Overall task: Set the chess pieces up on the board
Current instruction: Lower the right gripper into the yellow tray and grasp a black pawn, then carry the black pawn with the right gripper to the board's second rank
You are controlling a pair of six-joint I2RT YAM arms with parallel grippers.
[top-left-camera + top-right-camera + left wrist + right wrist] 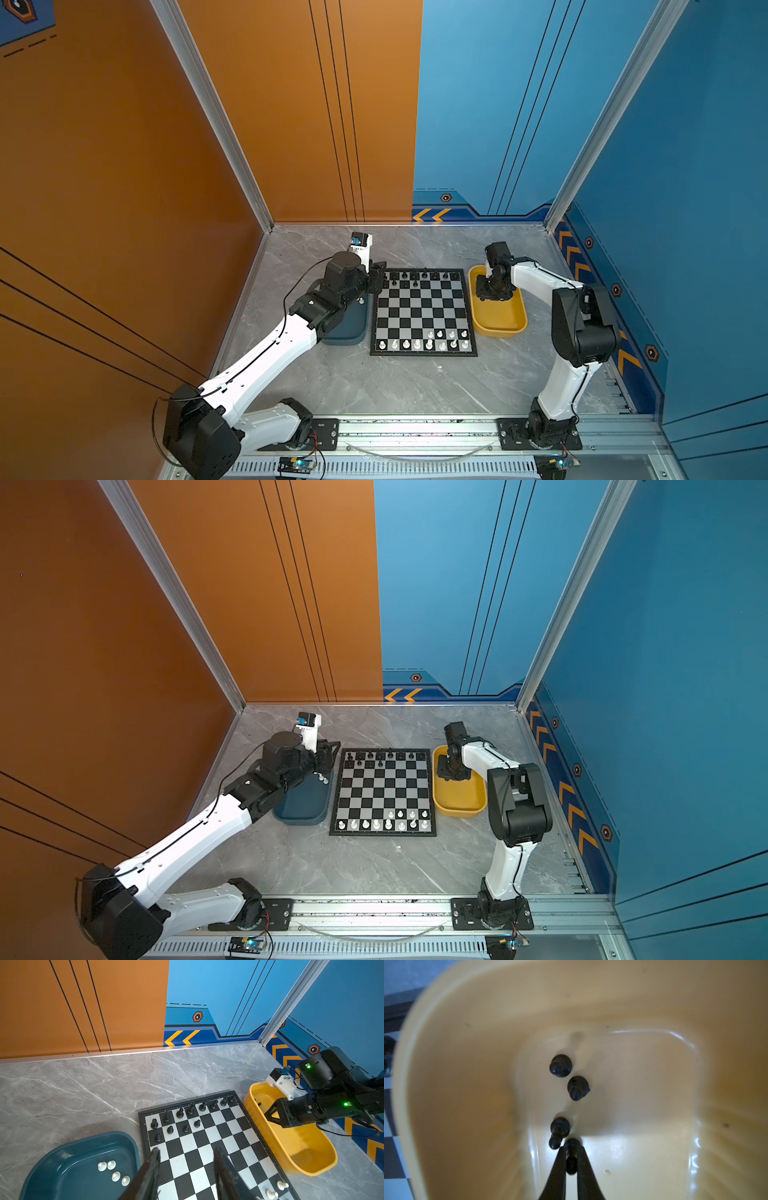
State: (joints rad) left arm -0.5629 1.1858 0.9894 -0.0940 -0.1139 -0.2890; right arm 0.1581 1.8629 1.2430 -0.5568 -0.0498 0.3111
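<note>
- left gripper: jaws partly apart, empty, over the board edge.
- teal tray: four white pawns waiting.
- right gripper: pinched on black pawn in yellow tray; lift straight up (neighbour pawn just beside), then go to the next free pawn-row square.

Board, yellow tray, teal tray: one each; sixteen black pieces, sixteen white pieces.

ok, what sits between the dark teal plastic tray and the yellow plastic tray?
The flat black-and-white checkered chessboard lies there, visible in both top views.
</note>
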